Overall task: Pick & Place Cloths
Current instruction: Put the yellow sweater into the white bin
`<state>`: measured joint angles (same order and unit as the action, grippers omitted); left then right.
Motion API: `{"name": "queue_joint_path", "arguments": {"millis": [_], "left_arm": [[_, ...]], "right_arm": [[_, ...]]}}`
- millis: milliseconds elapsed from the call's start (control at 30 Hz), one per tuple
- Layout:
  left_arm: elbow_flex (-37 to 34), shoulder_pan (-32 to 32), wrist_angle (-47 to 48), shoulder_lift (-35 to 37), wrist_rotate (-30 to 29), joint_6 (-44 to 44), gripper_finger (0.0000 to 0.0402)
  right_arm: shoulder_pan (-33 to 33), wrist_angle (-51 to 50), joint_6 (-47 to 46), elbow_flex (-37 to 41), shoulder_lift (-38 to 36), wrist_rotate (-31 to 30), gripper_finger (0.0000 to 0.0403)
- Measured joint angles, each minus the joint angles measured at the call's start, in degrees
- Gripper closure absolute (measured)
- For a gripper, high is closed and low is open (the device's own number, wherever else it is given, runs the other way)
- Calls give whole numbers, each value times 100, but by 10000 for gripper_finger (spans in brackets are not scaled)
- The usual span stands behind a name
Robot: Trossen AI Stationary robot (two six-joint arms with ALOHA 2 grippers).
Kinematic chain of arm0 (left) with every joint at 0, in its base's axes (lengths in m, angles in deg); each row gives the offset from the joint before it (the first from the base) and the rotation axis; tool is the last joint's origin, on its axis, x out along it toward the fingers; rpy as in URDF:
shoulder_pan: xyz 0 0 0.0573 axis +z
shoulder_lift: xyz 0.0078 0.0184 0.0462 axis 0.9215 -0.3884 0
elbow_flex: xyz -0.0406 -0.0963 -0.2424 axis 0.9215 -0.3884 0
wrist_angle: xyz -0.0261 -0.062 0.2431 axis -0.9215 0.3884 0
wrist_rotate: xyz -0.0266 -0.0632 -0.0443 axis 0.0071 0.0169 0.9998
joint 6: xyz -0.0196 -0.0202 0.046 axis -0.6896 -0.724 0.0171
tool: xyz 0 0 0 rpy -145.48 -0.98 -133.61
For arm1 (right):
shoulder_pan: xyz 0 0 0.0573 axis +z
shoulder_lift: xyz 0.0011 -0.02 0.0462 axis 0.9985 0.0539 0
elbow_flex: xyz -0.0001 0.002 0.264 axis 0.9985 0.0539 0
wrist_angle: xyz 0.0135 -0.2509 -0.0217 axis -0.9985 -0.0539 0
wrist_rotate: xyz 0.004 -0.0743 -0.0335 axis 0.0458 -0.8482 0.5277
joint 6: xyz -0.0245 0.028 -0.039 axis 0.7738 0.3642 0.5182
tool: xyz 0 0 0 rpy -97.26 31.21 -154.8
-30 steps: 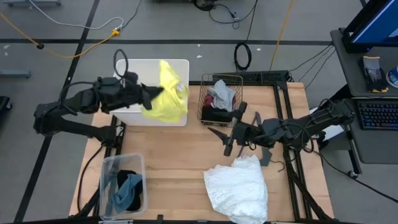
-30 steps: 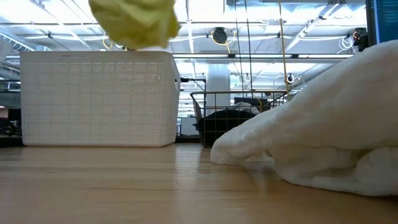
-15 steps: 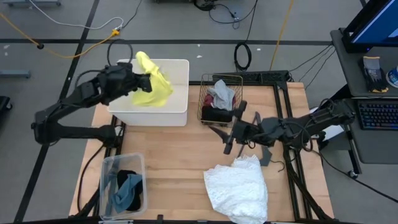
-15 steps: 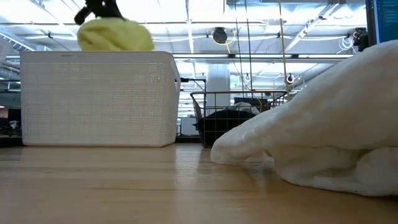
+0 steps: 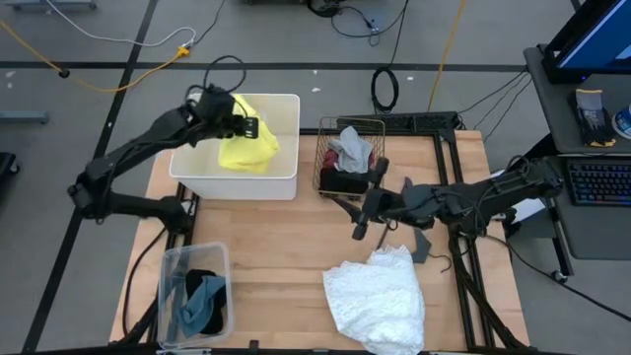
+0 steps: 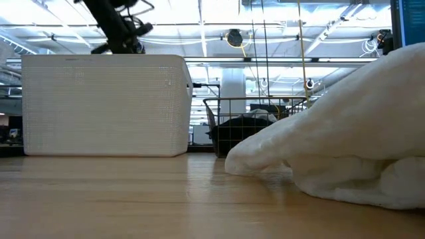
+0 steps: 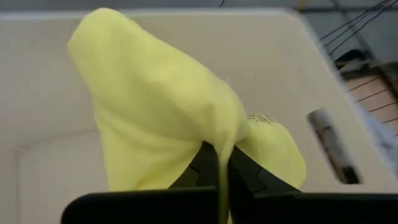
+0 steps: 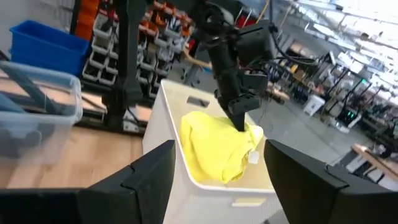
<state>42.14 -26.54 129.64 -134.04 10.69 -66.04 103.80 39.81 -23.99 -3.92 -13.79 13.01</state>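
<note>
No readable brand or writing anywhere that I can spot. Left gripper (image 5: 246, 126) is pinching the yellow cloth (image 5: 246, 146) down inside the white bin (image 5: 286, 182). Right gripper (image 5: 363, 209) hangs near the wire basket (image 5: 325, 158), fingers spread, holding nothing.

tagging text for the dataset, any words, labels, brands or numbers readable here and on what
None can be read.
The small white tag on the yellow cloth held in the left tool over the white bin: too small to read.
The blue screen at the desk: no legible text.
</note>
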Motion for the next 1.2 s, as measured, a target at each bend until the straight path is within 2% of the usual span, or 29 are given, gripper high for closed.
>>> {"name": "queue_joint_path", "arguments": {"millis": [233,533,867,1000,1200], "left_arm": [[0,400,121,-791,529,96,401],[0,564,170,-1581,779,31,401],[0,635,249,-1889,1320,-133,398],[0,604,259,-1889,1469,-38,362],[0,602,260,-1888,1628,142,253]], "right_arm": [[-128,-520,-416,0,0,7,165],[-156,-670,-445,0,0,17,165],[-156,-671,-445,0,0,17,165],[-156,-738,-445,2,0,17,165],[-155,-1418,-894,4,0,59,165]]}}
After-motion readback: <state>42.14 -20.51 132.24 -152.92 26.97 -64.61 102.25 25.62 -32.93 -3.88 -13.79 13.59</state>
